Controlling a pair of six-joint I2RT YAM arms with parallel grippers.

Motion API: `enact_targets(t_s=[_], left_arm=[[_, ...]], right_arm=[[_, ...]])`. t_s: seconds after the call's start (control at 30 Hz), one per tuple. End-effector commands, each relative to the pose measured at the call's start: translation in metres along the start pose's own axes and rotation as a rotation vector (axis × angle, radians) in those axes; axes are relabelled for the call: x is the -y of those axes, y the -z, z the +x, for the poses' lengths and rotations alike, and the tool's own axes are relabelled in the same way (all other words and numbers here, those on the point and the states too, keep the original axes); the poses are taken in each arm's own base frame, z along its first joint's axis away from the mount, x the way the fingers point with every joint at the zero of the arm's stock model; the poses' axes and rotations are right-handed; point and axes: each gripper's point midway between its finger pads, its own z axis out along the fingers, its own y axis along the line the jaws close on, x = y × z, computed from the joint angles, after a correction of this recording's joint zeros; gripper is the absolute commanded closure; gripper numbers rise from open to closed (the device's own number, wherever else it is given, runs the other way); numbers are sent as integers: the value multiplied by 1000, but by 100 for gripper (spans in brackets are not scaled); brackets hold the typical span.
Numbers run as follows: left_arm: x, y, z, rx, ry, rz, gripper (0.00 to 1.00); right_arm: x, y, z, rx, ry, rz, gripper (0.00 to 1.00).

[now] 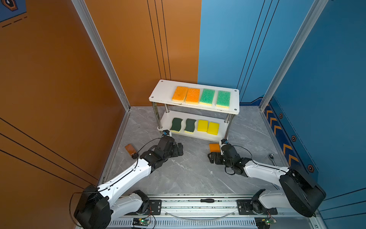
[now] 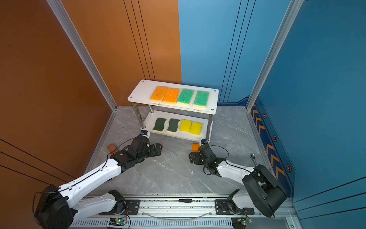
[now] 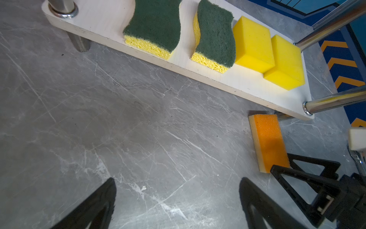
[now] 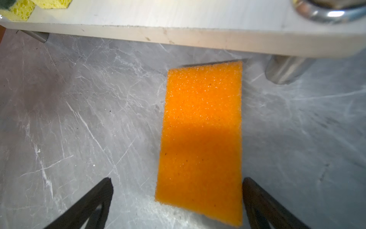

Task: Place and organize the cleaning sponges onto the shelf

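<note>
The shelf (image 1: 164,87) stands at the back. Its upper board carries two orange-topped sponges (image 1: 180,94) and two light-green ones (image 1: 223,99). Two dark-green wavy sponges (image 3: 154,25) and two plain yellow ones (image 3: 253,43) lie on the lower board. One more orange-topped sponge (image 1: 214,147) (image 4: 202,138) lies flat on the floor by the shelf's right front post. My right gripper (image 1: 216,153) (image 4: 177,178) is open, its fingers either side of that sponge's near end, the sponge close to one finger. My left gripper (image 1: 179,149) (image 3: 177,179) is open over bare floor before the shelf's left half.
A small brown flat object (image 1: 130,149) lies on the floor by the left wall. A ratchet wrench (image 1: 271,158) lies near the right wall, and a screwdriver (image 1: 207,200) on the front rail. Walls close in three sides.
</note>
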Motion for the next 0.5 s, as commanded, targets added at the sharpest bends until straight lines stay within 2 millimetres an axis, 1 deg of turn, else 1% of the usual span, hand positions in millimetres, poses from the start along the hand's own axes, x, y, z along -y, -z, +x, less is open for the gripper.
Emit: enact_targets(t_s=[0.0, 0.17, 0.27, 0.33, 0.47], left_arm=[[-5, 1, 2, -15, -13, -8, 2], [-10, -2, 5, -21, -3, -14, 2], [-14, -4, 7, -29, 3, -27, 3], [-14, -6, 8, -35, 2, -30, 3], [-14, -8, 9, -41, 0, -28, 2]], right_arm=[[-9, -5, -5, 12, 8, -17, 0], [-19, -13, 1, -19, 36, -24, 0], [-29, -18, 3, -39, 76, -21, 0], [-42, -21, 10, -58, 108, -40, 0], [-53, -27, 16, -79, 133, -61, 0]])
